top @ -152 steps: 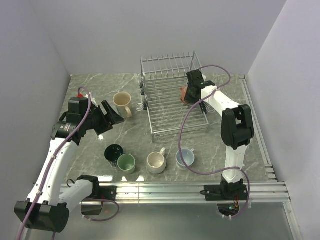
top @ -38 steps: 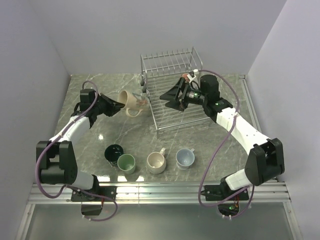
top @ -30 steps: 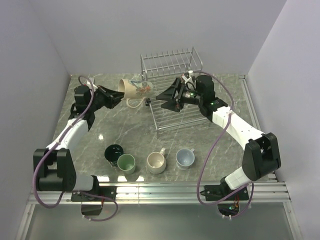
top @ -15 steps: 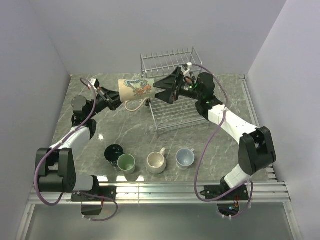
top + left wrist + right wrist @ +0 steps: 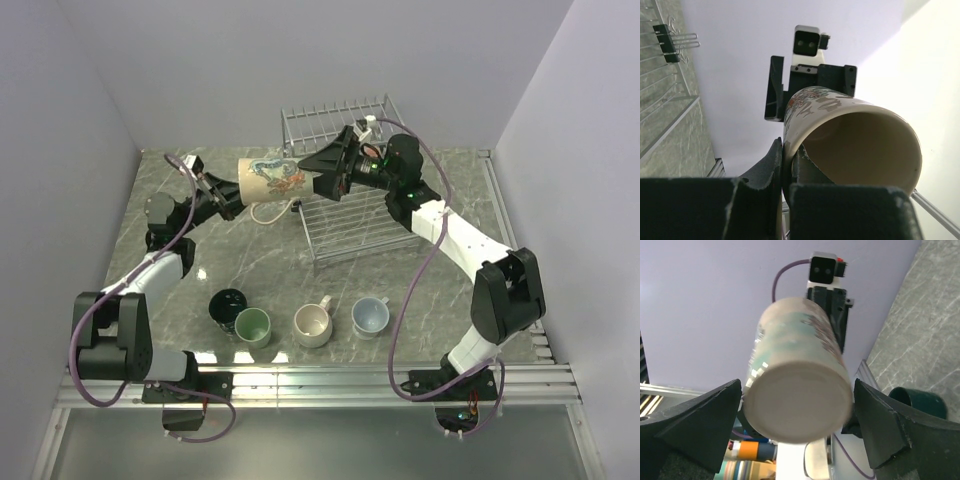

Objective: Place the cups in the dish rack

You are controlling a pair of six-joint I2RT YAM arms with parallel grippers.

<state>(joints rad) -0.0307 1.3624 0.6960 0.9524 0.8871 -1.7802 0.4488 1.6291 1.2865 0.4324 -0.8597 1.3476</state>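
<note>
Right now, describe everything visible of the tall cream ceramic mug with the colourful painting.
The tall cream mug looks glazed ceramic, painted teal and red. It lies horizontal in the air, handle hanging down. The left gripper pinches its rim wall; the open right gripper flanks its flat base without visibly touching.

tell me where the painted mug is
Top view, back centre: the painted mug is held sideways in mid-air, rim pinched by the left tool, base facing the open right tool, by the dish rack's left edge.

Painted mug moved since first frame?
Yes. The painted mug stood on the table; now it's lifted sideways in the left gripper, nearer the dish rack.
</note>
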